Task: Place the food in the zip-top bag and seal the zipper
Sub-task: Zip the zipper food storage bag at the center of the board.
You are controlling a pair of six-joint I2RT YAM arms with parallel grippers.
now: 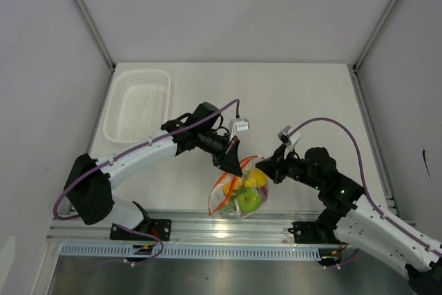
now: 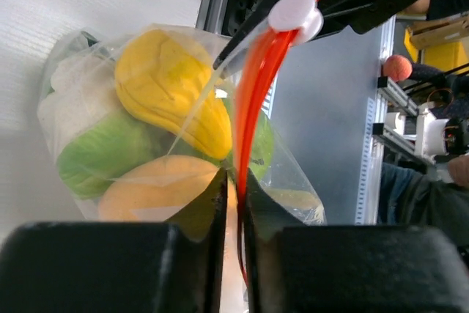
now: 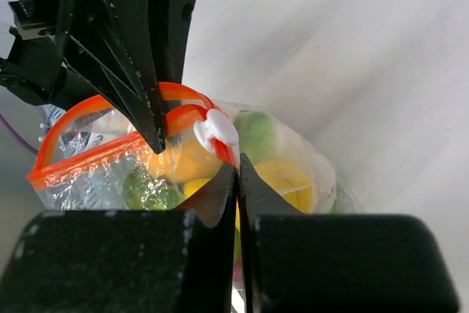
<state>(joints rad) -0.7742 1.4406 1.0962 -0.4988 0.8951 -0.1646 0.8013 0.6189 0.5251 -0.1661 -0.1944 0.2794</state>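
The zip-top bag point(image 1: 237, 197) hangs just above the table's near edge, between my two grippers. Food fills it: a yellow fruit point(image 2: 168, 86), a green apple point(image 2: 102, 153), an orange piece point(image 2: 150, 192) and white cauliflower point(image 2: 69, 100). My left gripper point(image 2: 234, 179) is shut on the zipper point(image 2: 253, 100), the orange-red strip. A white slider point(image 3: 217, 128) sits on that strip. My right gripper point(image 3: 238, 172) is shut on the strip's end right beside the slider. Left of the slider, the strip's two sides point(image 3: 95, 153) stand apart. In the top view the left gripper point(image 1: 232, 164) and the right gripper point(image 1: 266, 168) flank the bag's mouth.
A white mesh basket point(image 1: 138, 101) stands at the table's back left. A metal rail point(image 1: 221, 229) with both arm bases runs along the near edge, just below the bag. Grey walls close in the table's sides and back.
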